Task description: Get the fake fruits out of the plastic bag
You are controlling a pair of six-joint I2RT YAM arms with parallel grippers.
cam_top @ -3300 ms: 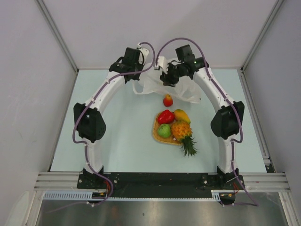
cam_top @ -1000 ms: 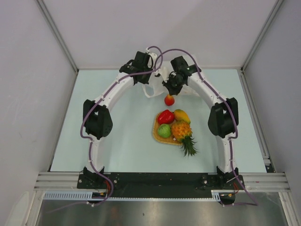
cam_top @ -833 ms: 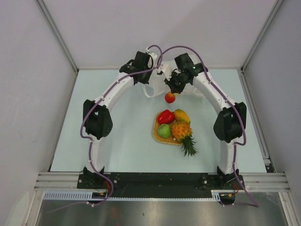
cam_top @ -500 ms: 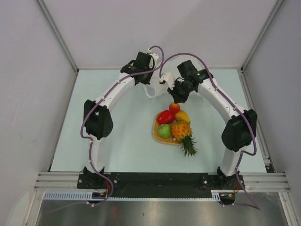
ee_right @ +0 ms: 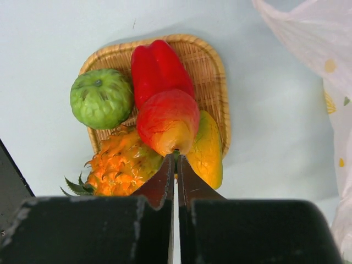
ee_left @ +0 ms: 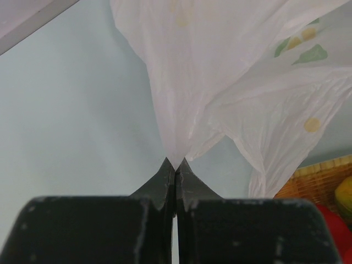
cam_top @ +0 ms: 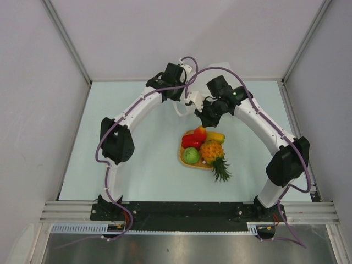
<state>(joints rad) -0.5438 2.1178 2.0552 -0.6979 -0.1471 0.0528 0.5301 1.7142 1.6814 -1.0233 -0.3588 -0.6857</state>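
Glossy red-yellow fruit (ee_right: 168,120) now moved over tray (ee_right: 209,66), right gripper (ee_right: 176,158) pinching its tip, left gripper (ee_left: 175,165) pinching translucent bag (ee_left: 209,66)

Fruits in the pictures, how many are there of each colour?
Red: 2, the long red piece and the red-yellow fruit
Green: 1, the apple
Yellow: 1, the mango
Orange: 1, the pineapple
Total: 5

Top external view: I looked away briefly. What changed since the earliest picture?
The right tool took the red-yellow fruit off the table and carried it nearer, over the tray. The left tool shifted right, bunching the bag. On the tray, the mango turned, and the long red piece and the apple shifted slightly.
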